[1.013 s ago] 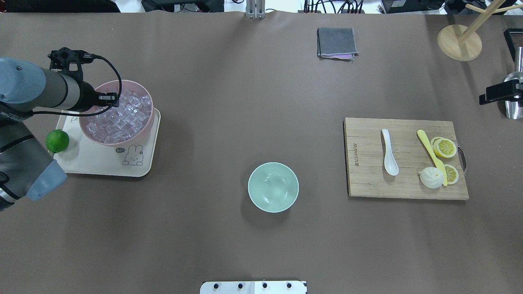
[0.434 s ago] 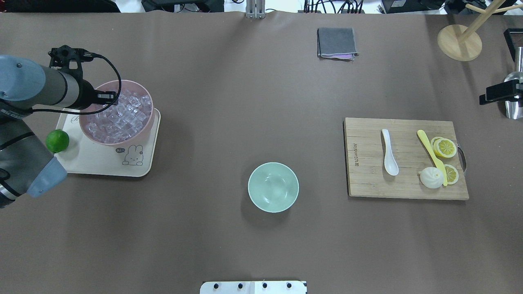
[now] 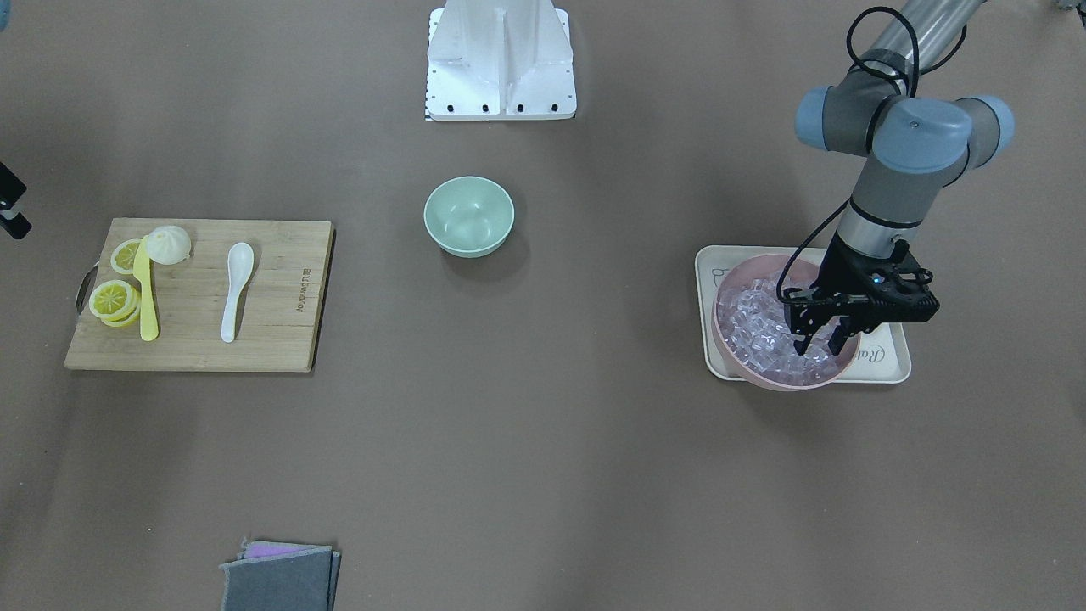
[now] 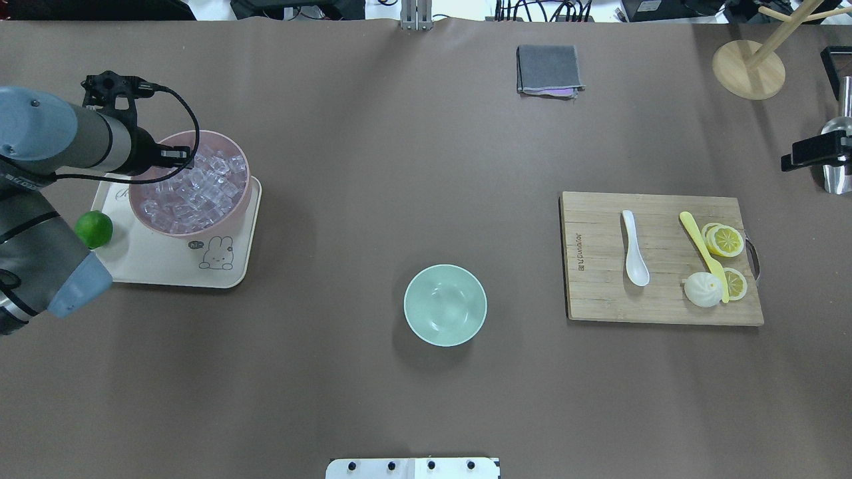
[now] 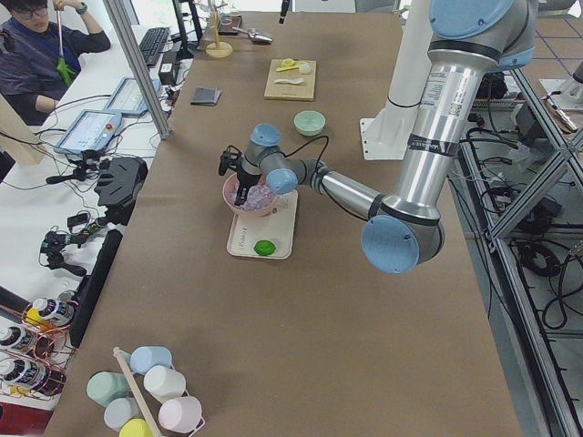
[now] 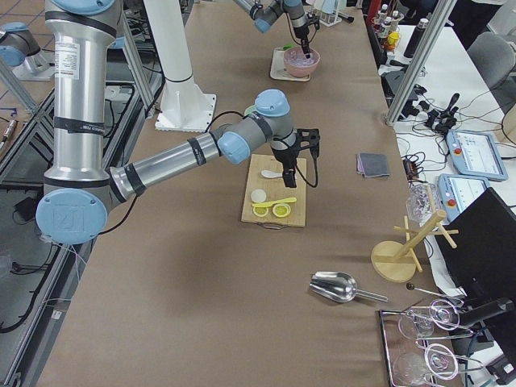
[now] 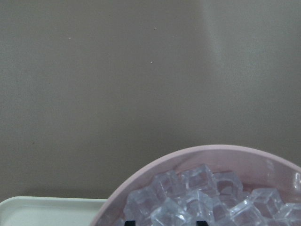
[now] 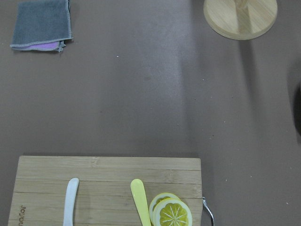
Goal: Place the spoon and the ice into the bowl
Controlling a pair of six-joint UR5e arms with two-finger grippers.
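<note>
The white spoon lies on the wooden cutting board; it also shows in the front view and the right wrist view. The mint-green bowl stands empty at mid-table. Clear ice cubes fill the pink bowl. My left gripper is open, its tips down among the cubes. My right gripper is high at the right edge; its fingers show there.
The pink bowl stands on a cream tray with a lime. The board also holds a yellow knife, lemon slices and a bun. A grey cloth, a wooden stand and a metal scoop lie further back.
My left arm has shifted slightly while its gripper stays over the pink bowl. Nothing else has moved.
</note>
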